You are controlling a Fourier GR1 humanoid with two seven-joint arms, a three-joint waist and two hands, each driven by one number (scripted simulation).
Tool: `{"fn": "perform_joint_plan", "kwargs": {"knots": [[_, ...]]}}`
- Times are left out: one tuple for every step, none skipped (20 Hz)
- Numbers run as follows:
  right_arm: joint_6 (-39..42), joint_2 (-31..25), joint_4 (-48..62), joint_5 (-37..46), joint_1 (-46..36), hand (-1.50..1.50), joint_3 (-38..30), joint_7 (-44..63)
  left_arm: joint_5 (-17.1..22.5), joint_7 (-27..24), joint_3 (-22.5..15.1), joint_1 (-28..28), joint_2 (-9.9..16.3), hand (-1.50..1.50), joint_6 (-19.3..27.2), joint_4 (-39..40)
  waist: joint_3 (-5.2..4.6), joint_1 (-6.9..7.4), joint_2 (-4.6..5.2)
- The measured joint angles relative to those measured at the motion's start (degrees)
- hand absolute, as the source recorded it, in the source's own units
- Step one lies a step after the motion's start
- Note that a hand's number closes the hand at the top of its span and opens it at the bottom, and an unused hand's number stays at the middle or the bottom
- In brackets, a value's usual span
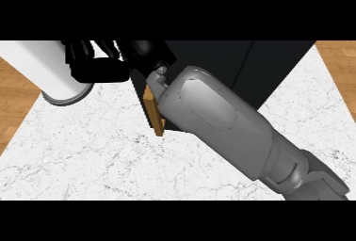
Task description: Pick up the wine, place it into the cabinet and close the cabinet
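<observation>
Right hand [149, 52]: black, at the bench's far edge by the cabinet [271, 66]; fingers hidden, grip unreadable.
Left hand [90, 59]: unclear, fingers too.
Wine: unseen, probably inside.
Handling: likely heavy, slippery, breakable glass; grasp mid-body.

Veined white marble counter [90, 155], matt black cabinet [271, 70] with wooden door edge [156, 115], glossy grey forearm [230, 127].

Right forearm [230, 136] stretched diagonally up-left, right hand [147, 52] at its far end, left hand [94, 63] unclear
</observation>
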Motion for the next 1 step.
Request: {"fn": "perform_joint_plan", "kwargs": {"knots": [[0.08, 0.04, 0.06, 0.25, 0.14, 1.50, 0.06, -0.84, 0.08, 0.16, 0.01, -0.18, 0.06, 1.50, 0.24, -0.06, -0.08, -0.10, 0.00]]}}
